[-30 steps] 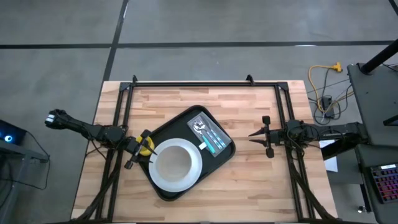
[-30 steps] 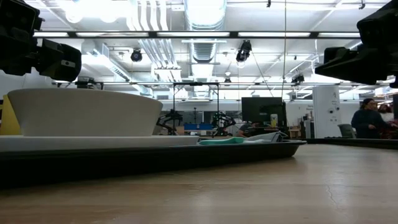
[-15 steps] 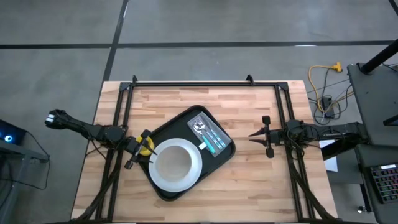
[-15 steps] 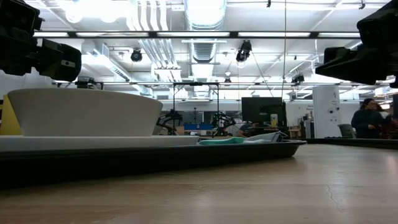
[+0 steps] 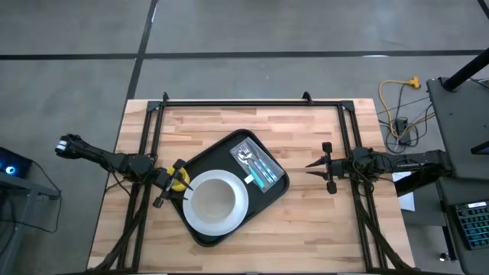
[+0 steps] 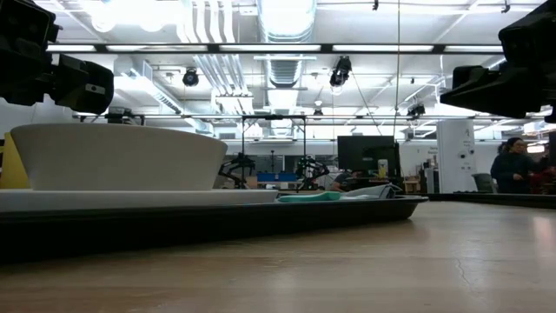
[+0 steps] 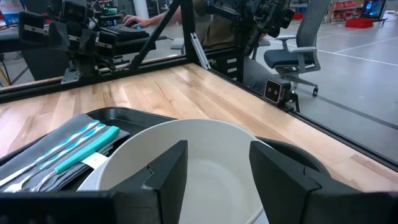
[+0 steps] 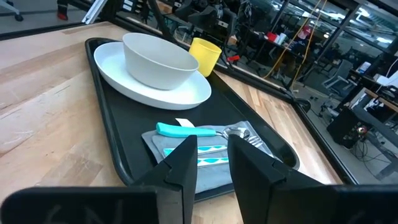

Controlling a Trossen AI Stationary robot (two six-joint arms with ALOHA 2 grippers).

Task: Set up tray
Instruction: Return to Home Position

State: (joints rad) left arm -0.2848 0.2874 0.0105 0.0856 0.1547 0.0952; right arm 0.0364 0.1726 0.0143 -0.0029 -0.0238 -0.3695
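Black tray [image 5: 208, 159] lies centred on the tabletop [image 5: 306, 122], plate [image 8: 180, 94], napkin [image 8: 154, 142] and cutlery [image 5: 260, 168] laid, so the left hand [image 7: 217, 149] at its left edge and right hand [image 8: 211, 143] clear of its right side hang released, empty, judged parked.

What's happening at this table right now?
Nothing is being handled. The black tray holds a white plate with a bowl, and cutlery on a gray napkin; a yellow cup stands by the plate. The left gripper and right gripper sit open and empty at either side.
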